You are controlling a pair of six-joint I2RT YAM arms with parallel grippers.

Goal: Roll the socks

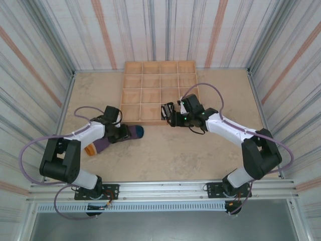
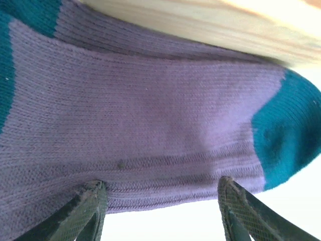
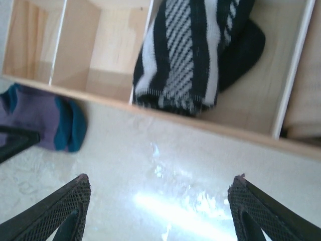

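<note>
Beside the near rim of the tray (image 1: 145, 121), your left gripper (image 2: 160, 188) stands part open at the purple sock (image 2: 150, 105). Your right gripper (image 3: 160, 178) hangs part open too, the striped sock (image 3: 185, 50) just beyond it in a tray compartment.

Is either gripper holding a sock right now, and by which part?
Nothing is held. The left gripper is part open, fingers spread at the purple sock's middle. The right gripper is open, and the striped sock lies in the tray.

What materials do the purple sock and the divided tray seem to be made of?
Purple sock: knitted fabric, soft and matte; rows of fine stitches and ribbing are visible. Tray: probably light, unvarnished wood, perhaps plywood; faint grain lines run along its pale wall.
</note>
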